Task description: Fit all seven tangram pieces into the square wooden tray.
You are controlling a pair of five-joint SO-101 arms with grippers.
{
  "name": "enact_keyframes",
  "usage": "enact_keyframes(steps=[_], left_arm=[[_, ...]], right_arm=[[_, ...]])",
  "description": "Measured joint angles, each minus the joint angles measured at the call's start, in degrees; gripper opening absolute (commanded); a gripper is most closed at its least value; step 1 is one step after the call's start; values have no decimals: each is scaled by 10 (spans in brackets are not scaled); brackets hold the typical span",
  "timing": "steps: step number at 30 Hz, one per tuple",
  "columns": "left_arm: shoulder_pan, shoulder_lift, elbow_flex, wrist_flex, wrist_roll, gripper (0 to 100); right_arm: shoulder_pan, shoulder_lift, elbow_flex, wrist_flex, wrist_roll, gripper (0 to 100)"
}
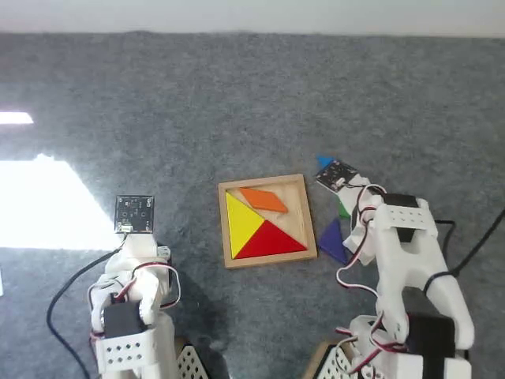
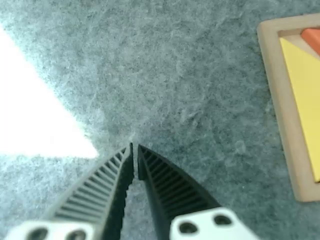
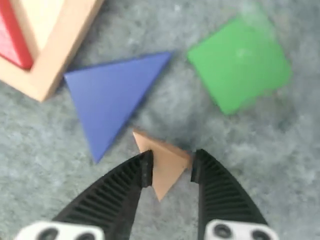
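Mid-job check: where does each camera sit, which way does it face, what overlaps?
High view: fixed above, looking down on grey mat and square wooden tray; both arms at bottom.
Left wrist view: on left arm, facing mat past shut left gripper.
Right wrist view: on right arm; right gripper clamps small tan wooden triangle.
Shared: all three show the tray.

The right gripper (image 3: 171, 162) clamps a small tan triangle (image 3: 164, 172), just beside the blue triangle (image 3: 112, 97). The wooden tray (image 3: 55, 65), holding a red piece (image 3: 12, 42), nearly touches the blue triangle. A green square (image 3: 239, 65) lies near the blue triangle's tip.
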Motion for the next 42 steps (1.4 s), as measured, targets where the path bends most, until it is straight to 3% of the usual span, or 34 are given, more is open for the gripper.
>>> enact_keyframes(steps=[11,15,17,29,32,37,42], left_arm=[[0,0,0,0,0,14],[0,0,0,0,0,14],[0,0,0,0,0,14],[0,0,0,0,0,14],[0,0,0,0,0,14],[0,0,0,0,0,14],[0,0,0,0,0,14]], right_arm=[[-24,-83,76,0,-2,88],[-24,-109,96,0,-2,2],[-23,-119,97,0,-2,14],[69,-261,116,65,-29,8],[68,-345,122,108,-33,32],[33,-430,160,169,-20,184],[-13,-399,180,173,28,171]])
